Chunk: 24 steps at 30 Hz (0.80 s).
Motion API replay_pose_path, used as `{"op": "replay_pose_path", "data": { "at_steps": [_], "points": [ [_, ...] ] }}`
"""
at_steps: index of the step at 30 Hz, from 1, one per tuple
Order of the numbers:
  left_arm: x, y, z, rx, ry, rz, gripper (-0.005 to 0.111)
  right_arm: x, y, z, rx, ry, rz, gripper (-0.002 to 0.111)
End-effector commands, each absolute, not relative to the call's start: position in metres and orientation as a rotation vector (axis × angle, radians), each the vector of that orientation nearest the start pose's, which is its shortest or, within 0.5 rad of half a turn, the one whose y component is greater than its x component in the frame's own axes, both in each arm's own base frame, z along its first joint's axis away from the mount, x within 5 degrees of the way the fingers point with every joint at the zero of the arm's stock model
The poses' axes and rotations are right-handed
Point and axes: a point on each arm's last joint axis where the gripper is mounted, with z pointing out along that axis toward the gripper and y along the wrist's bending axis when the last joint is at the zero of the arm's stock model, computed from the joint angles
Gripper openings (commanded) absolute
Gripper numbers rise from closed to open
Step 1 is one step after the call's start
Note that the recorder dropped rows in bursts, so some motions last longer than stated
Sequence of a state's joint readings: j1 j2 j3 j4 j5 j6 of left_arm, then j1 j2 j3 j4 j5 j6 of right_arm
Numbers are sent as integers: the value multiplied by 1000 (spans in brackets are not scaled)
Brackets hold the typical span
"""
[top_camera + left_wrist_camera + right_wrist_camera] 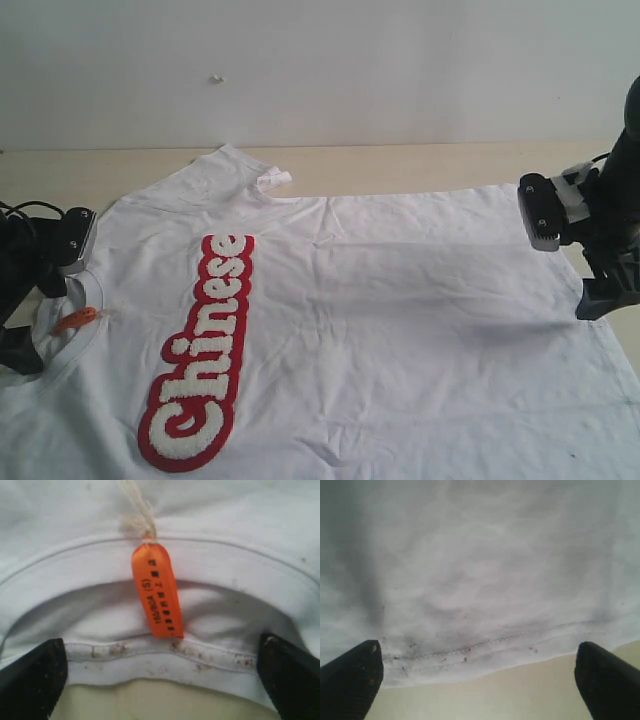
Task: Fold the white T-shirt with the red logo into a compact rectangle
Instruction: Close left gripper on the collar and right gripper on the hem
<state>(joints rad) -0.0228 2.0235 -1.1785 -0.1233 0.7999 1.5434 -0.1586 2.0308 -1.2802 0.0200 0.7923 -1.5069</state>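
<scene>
- T-shirt (pixel 400 330) lies spread flat and front-up on the table (pixel 400 165), with no fold made yet. In the exterior view its neck is toward the left and its bottom edge toward the right.
- Logo (pixel 200 355) faces up, so the front is the side being smoothed for folding.
- Far sleeve (pixel 235 170) is laid out flat, though its cuff is curled.
- Left gripper (pixel 160 685) is released, jaws spread wide on either side of the collar (pixel 165 652), with the orange tag (pixel 156 592) between them. It grasps nothing and is probably lined up to pinch the neck edge.
- Right gripper (pixel 477 680) is also released and empty, straddling the hem (pixel 485 645) where cloth meets table.
- One arm at each end suggests a lengthwise fold.
</scene>
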Motion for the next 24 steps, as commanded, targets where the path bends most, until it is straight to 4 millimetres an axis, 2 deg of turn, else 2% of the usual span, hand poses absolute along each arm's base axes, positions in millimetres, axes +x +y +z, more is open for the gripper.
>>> {"op": "replay_pose_path", "data": {
  "at_steps": [1,6,12,15,17,24],
  "points": [
    [354,-14,105,2091,2266,-86,105,375,-60,121,-1925,2416,-49,105],
    [354,-14,105,2091,2266,-86,105,376,-60,109,-1931,2425,-31,105],
    [354,-14,105,2091,2266,-86,105,383,-61,113,-1890,2384,-124,105],
    [354,-14,105,2091,2266,-86,105,383,-61,110,-1907,2376,-122,105],
    [354,-14,105,2091,2266,-86,105,383,-62,106,-1980,2323,-122,105],
    [354,-14,105,2091,2266,-86,105,383,-61,103,-1936,2358,-114,105]
  ]
}}
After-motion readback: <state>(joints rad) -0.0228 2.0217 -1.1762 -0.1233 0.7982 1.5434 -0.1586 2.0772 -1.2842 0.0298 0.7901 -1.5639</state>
